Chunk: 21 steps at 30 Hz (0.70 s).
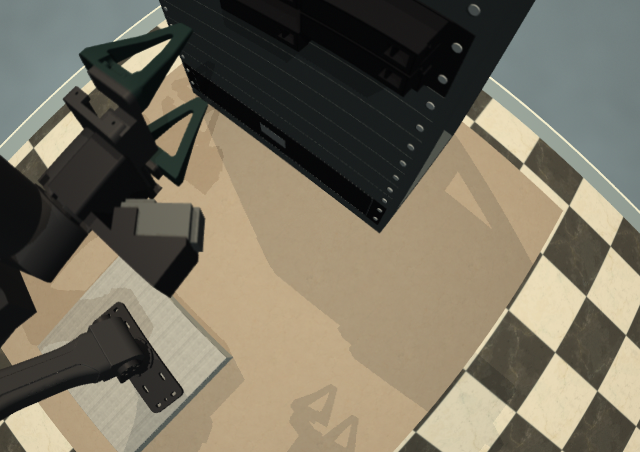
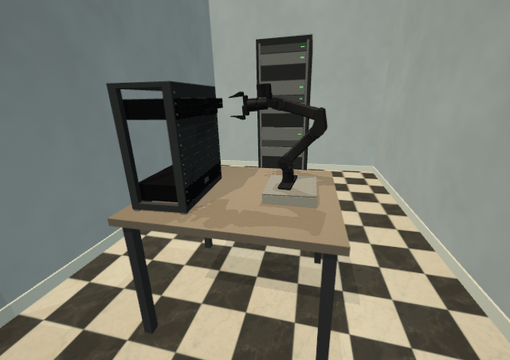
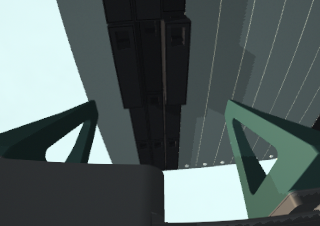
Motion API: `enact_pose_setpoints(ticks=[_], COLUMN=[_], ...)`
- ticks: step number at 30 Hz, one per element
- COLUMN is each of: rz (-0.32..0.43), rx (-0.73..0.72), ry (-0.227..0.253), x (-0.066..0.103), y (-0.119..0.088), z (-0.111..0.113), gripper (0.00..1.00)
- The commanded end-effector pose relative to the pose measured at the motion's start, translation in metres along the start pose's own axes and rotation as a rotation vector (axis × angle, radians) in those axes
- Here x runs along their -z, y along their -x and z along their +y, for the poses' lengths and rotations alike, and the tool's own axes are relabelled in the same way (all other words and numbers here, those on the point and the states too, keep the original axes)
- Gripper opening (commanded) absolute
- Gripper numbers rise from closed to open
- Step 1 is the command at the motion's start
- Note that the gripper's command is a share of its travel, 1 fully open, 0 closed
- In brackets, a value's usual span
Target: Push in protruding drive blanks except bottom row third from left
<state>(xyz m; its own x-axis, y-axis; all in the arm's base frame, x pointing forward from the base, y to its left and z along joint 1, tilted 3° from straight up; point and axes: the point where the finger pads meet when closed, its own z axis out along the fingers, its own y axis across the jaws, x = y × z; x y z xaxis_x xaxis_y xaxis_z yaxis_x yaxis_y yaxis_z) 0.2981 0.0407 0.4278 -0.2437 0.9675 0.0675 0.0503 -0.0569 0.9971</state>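
Note:
The black rack (image 1: 310, 106) (image 2: 119, 142) (image 3: 267, 26) stands on the table, its front face turned toward the arm. The drive blanks (image 1: 372, 18) (image 2: 213, 102) (image 3: 150, 53) sit in a band near the top of the front; several stick out past the face, at different depths. I cannot tell the single rows and places apart in the dark. My gripper (image 1: 188, 67) (image 2: 237, 106) (image 3: 161, 107) is open and empty. Its green fingers point at the rack's front at the height of the blanks, a short gap away, near the left end of the band in the top view.
The table (image 1: 310, 292) (image 2: 247, 220) carries the arm's grey base plate (image 1: 170, 333) (image 2: 304, 191) in front of the rack. A tall server cabinet (image 2: 284, 68) stands on the floor behind the arm. The rack sits near the table's left edge.

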Motion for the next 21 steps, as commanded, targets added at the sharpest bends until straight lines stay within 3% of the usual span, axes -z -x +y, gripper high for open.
enact_pose_setpoints(ticks=[1, 7, 10, 21], rz=[-0.064, -0.064, -0.063, -0.071], rx=[0.041, 0.041, 0.046, 0.044], ry=[0.081, 0.081, 0.115, 0.103], x=[-0.004, -0.014, -0.002, -0.006], y=[0.003, -0.001, -0.003, 0.000], z=[0.031, 0.034, 0.043, 0.040], gripper=[1.00, 1.00, 1.00, 1.00])
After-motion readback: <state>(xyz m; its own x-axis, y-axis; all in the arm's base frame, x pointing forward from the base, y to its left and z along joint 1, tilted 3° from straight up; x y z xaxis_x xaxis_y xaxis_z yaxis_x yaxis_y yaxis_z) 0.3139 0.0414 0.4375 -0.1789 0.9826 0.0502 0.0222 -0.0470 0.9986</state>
